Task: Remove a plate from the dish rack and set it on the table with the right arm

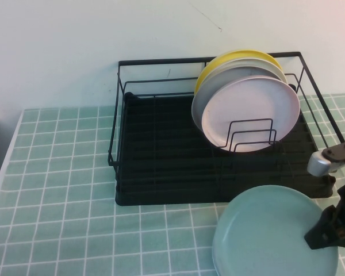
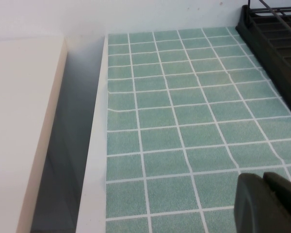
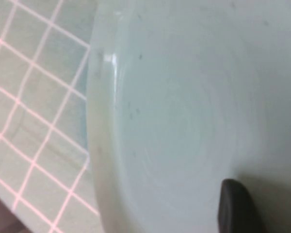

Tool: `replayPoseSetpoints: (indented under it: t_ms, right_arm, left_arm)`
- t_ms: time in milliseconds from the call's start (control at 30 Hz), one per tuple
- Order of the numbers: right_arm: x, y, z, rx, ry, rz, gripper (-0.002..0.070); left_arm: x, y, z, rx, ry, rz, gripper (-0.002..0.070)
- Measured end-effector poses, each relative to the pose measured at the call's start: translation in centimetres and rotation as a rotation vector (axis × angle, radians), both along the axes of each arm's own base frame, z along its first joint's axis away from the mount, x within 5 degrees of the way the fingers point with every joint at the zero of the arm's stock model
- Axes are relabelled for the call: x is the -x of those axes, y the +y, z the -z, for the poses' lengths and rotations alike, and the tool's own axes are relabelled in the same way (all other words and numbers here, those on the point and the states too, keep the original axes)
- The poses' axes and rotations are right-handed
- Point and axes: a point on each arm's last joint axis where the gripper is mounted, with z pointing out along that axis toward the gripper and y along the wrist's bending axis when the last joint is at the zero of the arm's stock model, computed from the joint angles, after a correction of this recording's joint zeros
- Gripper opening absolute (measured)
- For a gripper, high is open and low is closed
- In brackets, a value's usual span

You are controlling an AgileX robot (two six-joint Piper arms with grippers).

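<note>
At the lower right of the high view, the right gripper grasps the edge of the plate, low over the table before the dish rack, so I judge release comes next; the left gripper waits aside.

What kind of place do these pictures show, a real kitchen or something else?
Probably a tabletop set up like a kitchen drying area, not a real kitchen: a black dish rack holding upright plates stands on a checked cloth-covered table, against a bare wall. The right gripper is over a mint-green plate; the left gripper hovers higher.
</note>
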Motion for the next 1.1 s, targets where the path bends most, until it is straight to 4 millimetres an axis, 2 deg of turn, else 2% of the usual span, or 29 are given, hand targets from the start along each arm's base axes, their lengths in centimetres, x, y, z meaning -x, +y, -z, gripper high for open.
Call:
replayPoseSetpoints:
  t_ms: [167, 300, 533, 767, 833, 900, 1067, 1100]
  right_arm:
    - [-0.2, -0.5, 0.2, 0.055, -0.017, 0.025, 0.0313]
    - [-0.3, -0.8, 0.3, 0.089, -0.016, 0.047, 0.0377]
    - [-0.4, -1.0, 0.3, 0.117, -0.013, 0.050, 0.0403]
    - [-0.9, -0.7, -1.8, 0.104, -0.003, 0.001, 0.0400]
    - [-1.0, -0.7, -3.0, 0.107, -0.018, -0.016, 0.0375]
    - [-1.1, -0.8, -4.5, 0.119, -0.051, -0.036, 0.0319]
    - [-0.7, -1.5, -9.3, 0.183, -0.182, -0.052, 0.0089]
    - [-0.4, -1.7, -10.1, 0.192, -0.212, -0.044, 0.0062]
  left_arm:
    - [0.0, 0.0, 0.0, 0.000, 0.000, 0.000, -0.0003]
    - [0.0, 0.0, 0.0, 0.000, 0.000, 0.000, -0.0003]
    - [0.0, 0.0, 0.0, 0.000, 0.000, 0.000, -0.0003]
    - [0.0, 0.0, 0.0, 0.000, 0.000, 0.000, -0.0003]
    - [0.0, 0.0, 0.0, -0.002, 0.000, 0.000, -0.0003]
    - [0.0, 0.0, 0.0, -0.002, 0.000, 0.000, -0.0003]
    - [0.0, 0.0, 0.0, -0.002, 0.000, 0.000, -0.0003]
    - [0.0, 0.0, 0.0, -0.002, 0.000, 0.000, -0.0003]
